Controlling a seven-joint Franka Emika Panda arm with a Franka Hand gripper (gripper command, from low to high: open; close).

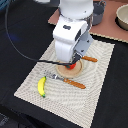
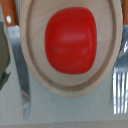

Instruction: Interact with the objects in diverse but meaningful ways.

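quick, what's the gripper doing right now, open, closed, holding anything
Gripper: cannot be told. Its fingers are hidden behind the arm in the exterior view and absent from the wrist view, which shows the red tomato lying free on the wooden plate.

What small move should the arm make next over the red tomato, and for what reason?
Probably a short straight descent. In the wrist view the red tomato lies almost centred on the round wooden plate, so the hand is already aligned above it. The fingers are not visible, so whether they are open cannot be told.
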